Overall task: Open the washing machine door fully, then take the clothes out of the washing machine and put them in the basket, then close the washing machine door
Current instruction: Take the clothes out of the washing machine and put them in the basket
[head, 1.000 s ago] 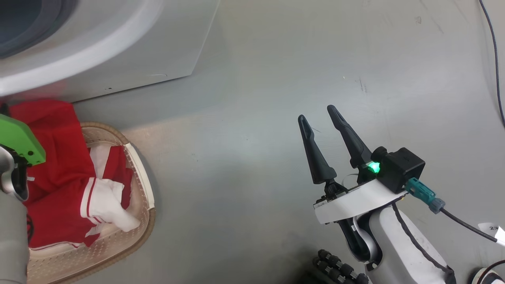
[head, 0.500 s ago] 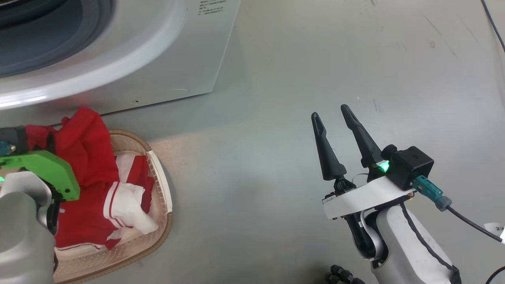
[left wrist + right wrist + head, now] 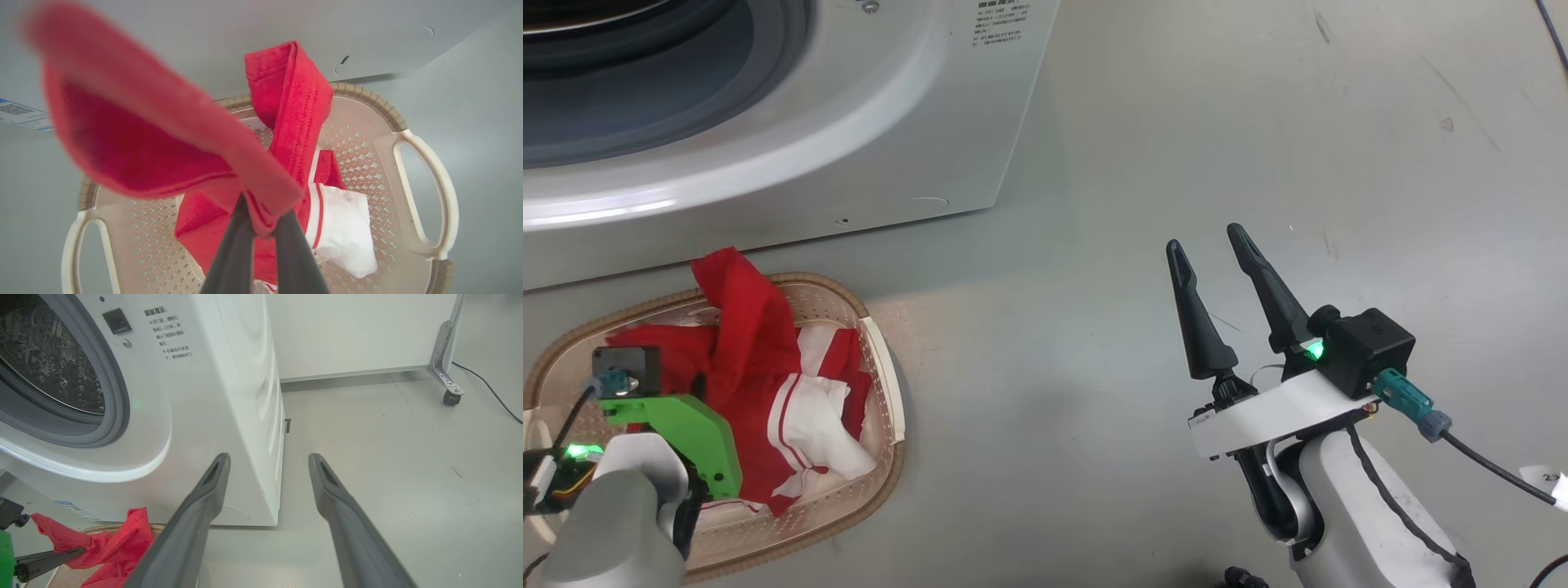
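My left jaws are clenched on a fold of the red clothes, holding it just over the basket, where more of them lie. The basket sits on the floor before the washing machine. My right jaws stand spread, empty.

Open floor right of washing machine, basket just before its front, clothes heaped inside
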